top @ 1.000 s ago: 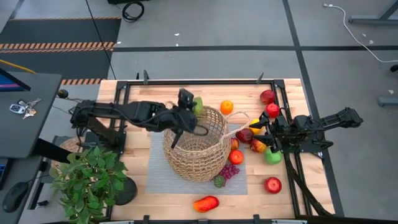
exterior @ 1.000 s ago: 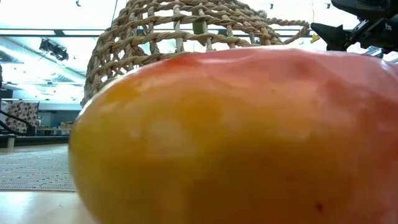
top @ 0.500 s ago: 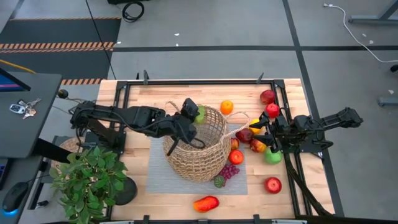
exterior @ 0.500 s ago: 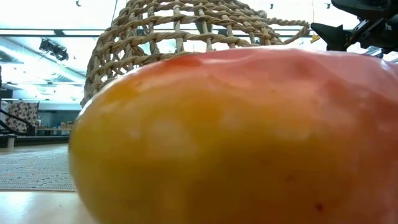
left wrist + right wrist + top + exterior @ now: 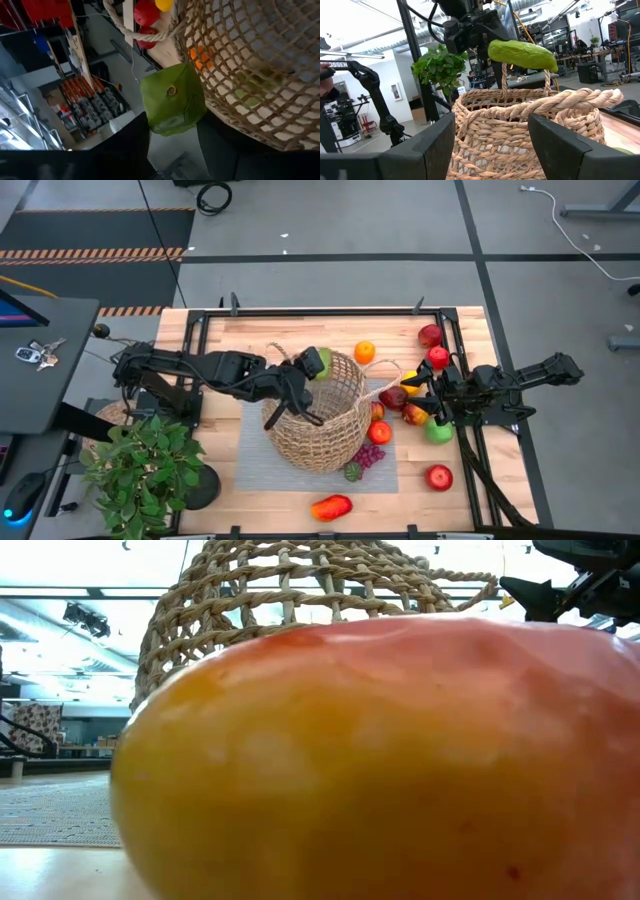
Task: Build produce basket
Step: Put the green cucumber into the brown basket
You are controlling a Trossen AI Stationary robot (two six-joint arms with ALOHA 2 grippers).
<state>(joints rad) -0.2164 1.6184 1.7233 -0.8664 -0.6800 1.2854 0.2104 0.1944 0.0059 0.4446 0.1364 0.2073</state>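
— Left pincer [image 5: 312,366] is clenched on the green piece [image 5: 321,361], holding it over the far rim of the wicker basket [image 5: 318,420]. How should it finish the drop?

— I'd carry it a little further in over the opening before letting go, so it falls clear of the rim and the loop handle [image 5: 380,376] instead of bouncing out onto the worktop [image 5: 210,486].

— Which way does the piece lie?

— From the right wrist view it is an elongated green shape [image 5: 522,53], long axis roughly level, lying across above the rim, gripped near one end with the other end sticking out sideways. Turning it to hang lengthwise may help.

— And the right arm?

— Right pincer [image 5: 432,402] waits with its fingers apart high above the fruit beside the basket, facing the near handle and holding nothing.
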